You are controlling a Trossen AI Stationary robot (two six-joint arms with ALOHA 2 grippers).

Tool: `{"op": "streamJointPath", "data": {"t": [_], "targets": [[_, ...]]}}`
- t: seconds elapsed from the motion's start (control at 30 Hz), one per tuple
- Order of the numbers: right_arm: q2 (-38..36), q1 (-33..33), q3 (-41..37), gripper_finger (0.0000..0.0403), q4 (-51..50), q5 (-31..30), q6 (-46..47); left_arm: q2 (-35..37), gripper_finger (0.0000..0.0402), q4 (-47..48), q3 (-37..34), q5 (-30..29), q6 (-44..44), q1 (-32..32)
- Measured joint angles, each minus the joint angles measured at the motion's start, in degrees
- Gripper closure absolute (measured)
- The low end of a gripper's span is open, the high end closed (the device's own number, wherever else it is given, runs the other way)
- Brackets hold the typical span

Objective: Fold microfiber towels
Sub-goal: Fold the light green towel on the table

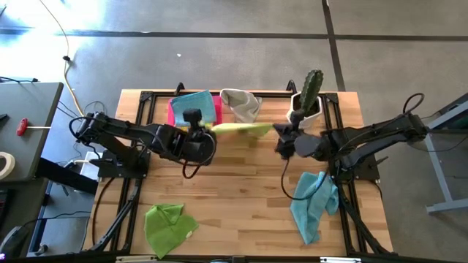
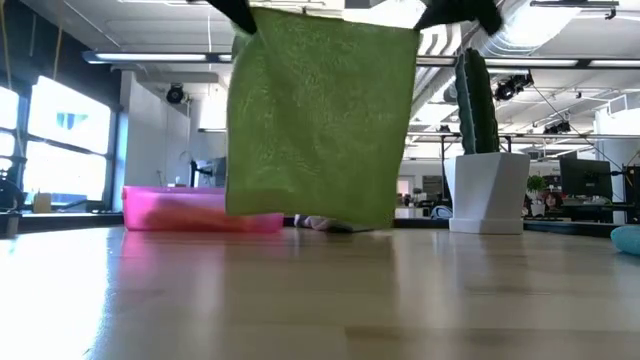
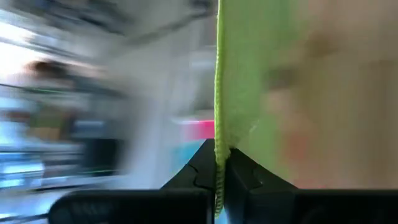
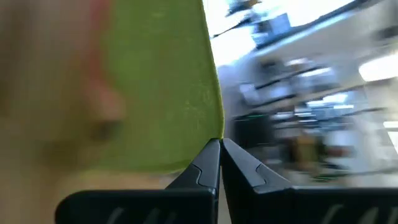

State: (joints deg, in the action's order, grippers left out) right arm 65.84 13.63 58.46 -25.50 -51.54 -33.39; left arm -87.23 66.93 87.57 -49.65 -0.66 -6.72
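Grippers both pinch the lime towel (image 2: pixel 320 115) by its top corners, the left gripper (image 1: pixel 208 128) on one side and the right gripper (image 1: pixel 278 131) on the other, fingers closed on the cloth. It hangs stretched flat above the table (image 1: pixel 234 197), in front of the pink tray (image 2: pixel 170 210). A green towel (image 1: pixel 168 226) and a light blue towel (image 1: pixel 313 204) lie near the front edge, well apart

floor: grey concrete (image 1: pixel 241 18) | windows (image 2: pixel 55 150) bright | ceiling lights (image 2: pixel 150 58) on
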Motion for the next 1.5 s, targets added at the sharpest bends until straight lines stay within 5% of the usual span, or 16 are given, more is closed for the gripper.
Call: {"op": "streamJointPath", "data": {"t": [0.13,0.33,0.67,0.87,1.1,1.37,1.5], "targets": [[0.1,1.9,-0.4,0.0403,-13.2,15.6,22.0,-1.5,0.0401,-2.3,-3.3,19.9,-12.4,-1.4],[2.2,7.2,-4.2,0.0403,-13.1,38.2,39.7,-7.8,0.0401,-12.8,-11.1,35.3,-18.4,-6.5],[14.4,15.7,-6.2,0.0403,-8.8,44.1,51.1,-20.0,0.0401,-23.8,-11.2,42.3,-20.2,-15.0],[21.7,17.4,-5.9,0.0403,-5.4,47.1,49.4,-21.5,0.0401,-26.8,-11.1,49.9,-17.1,-15.9],[20.2,16.6,-4.8,0.0403,-6.1,47.1,47.4,-19.8,0.0401,-21.7,-11.2,47.8,-7.4,-13.2],[18.2,11.5,-4.9,0.0403,-13.8,39.2,46.4,-19.5,0.0401,-15.1,-11.3,30.3,4.7,-7.7],[19.0,7.8,-5.0,0.0403,-16.9,36.9,44.5,-19.5,0.0401,-15.5,-11.3,26.7,7.4,-4.1]]}}
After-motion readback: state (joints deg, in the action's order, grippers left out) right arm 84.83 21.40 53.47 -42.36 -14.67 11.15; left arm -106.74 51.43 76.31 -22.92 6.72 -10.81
